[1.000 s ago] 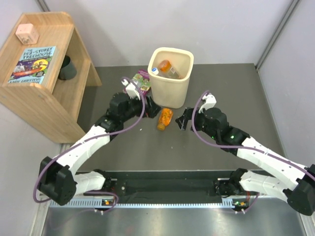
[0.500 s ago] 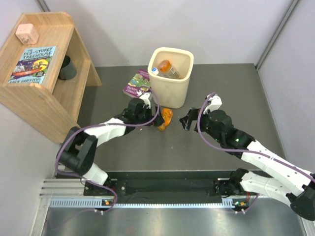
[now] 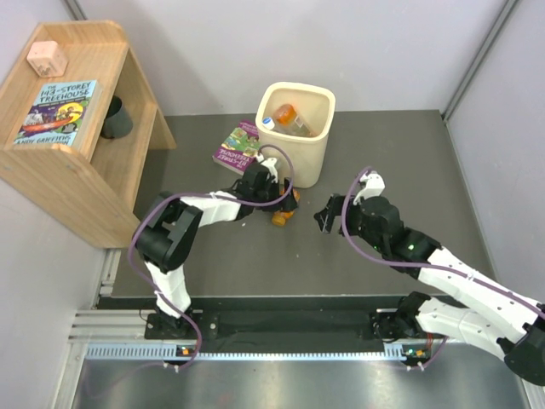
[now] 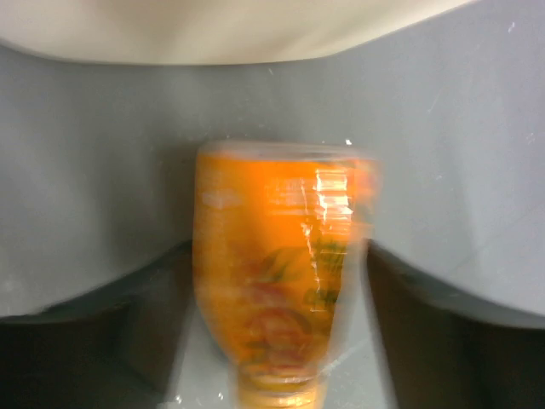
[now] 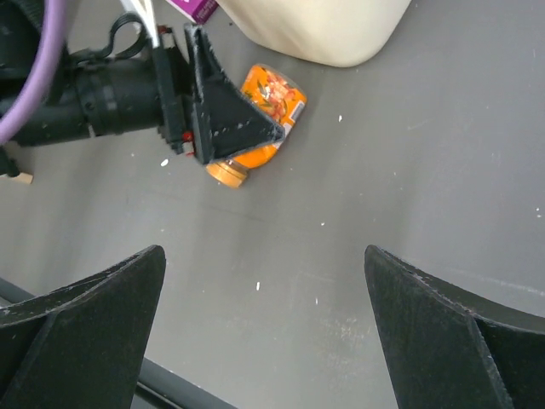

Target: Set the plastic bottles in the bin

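An orange plastic bottle [image 3: 286,210] lies on the dark table just in front of the cream bin [image 3: 317,146], its cap end toward me. My left gripper [image 3: 281,201] reaches low over it. In the left wrist view the orange bottle [image 4: 277,264] lies between the two dark fingers [image 4: 85,341], each close to a side; motion blur hides whether they touch. Inside the bin I see another orange bottle [image 3: 286,113] and a clear bottle with a white cap [image 3: 269,124]. My right gripper [image 3: 326,213] stands open to the right of the lying bottle [image 5: 271,98], over bare table, holding nothing.
A purple book [image 3: 238,146] lies flat to the left of the bin. The wooden shelf [image 3: 81,175] stands at the far left, with a dark cup [image 3: 115,118], a book [image 3: 58,112] and a small pink block [image 3: 46,58] on it.
My left gripper swung from beside the bin down to the lying orange bottle, and its jaws have narrowed around it. The right gripper drifted slightly and stays open.
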You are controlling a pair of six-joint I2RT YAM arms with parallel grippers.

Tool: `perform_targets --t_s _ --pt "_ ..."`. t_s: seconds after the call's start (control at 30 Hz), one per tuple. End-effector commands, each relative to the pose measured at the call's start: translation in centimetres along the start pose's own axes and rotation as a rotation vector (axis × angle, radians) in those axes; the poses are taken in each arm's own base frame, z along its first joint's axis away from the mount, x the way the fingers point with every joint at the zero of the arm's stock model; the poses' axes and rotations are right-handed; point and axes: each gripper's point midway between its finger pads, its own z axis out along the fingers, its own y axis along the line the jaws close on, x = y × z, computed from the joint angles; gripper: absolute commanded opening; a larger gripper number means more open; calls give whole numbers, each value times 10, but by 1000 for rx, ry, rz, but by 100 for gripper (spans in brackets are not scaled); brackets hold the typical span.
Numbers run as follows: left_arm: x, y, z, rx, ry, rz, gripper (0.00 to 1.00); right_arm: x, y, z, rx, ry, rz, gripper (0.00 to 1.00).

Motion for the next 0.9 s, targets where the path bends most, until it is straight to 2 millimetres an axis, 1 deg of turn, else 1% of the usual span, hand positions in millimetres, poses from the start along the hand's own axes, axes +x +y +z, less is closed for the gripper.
perform_targets --t_s 0.0,0.03,0.1,0.13,0.23,0.27,0.33,0.37,0.4,0.43,0.47,0.5,0.53,0.57,0.6,0.63,0.67,0.7,0.73,0.77,0.8,0.83,0.87 --pt "15 -6 14 48 65 38 63 -6 1 2 3 -14 9 100" --pt "18 -6 14 50 76 38 37 -7 1 3 5 -17 10 100" --pt "25 -4 10 50 94 40 19 -7 1 5 10 -15 6 100" --pt "28 -4 7 44 102 40 14 -10 2 5 9 -22 6 100" --pt "22 -10 -14 49 72 47 14 -20 5 5 12 -46 9 100" --pt "14 -17 -30 62 37 47 13 -22 5 6 17 -51 9 100" --pt "3 -32 -51 109 -9 42 13 -29 9 7 9 -66 20 100" --pt "-11 -48 -72 166 -74 37 11 -30 13 7 -10 -65 30 100" --pt "-17 -61 -84 227 -101 34 9 -30 17 8 -32 -60 37 100" --pt "-23 -73 -96 287 -126 29 7 -39 27 9 -80 -88 59 100" --pt "-25 -94 -118 403 -138 11 6 -37 42 7 -160 -71 63 100" --pt "-37 -111 -132 485 -195 25 2 -39 52 6 -211 -74 77 100" --pt "-42 -123 -144 551 -217 27 0 -41 61 5 -257 -74 88 100" --pt "-38 -138 -160 651 -184 -3 0 -48 81 -1 -359 -89 98 100" --pt "-49 -153 -175 739 -235 26 0 -51 89 -3 -400 -88 113 100" --pt "-48 -160 -181 800 -220 23 0 -54 96 -5 -434 -91 120 100" --pt "-48 -169 -190 859 -187 -28 0 -60 107 -11 -496 -105 122 100" --pt "-43 -178 -200 932 -155 -8 0 -65 114 -14 -526 -112 133 100" --pt "-47 -184 -206 989 -173 14 0 -68 118 -17 -551 -120 134 100" --pt "-46 -189 -212 1027 -149 -24 0 -69 123 -19 -576 -120 131 100" --pt "-45 -191 -216 1055 -139 -22 0 -78 129 -24 -605 -141 133 100" --pt "-47 -195 -222 1093 -151 -26 0 -80 132 -26 -618 -146 131 99" --pt "-47 -196 -223 1102 -148 -28 0 -81 134 -28 -631 -148 128 100"
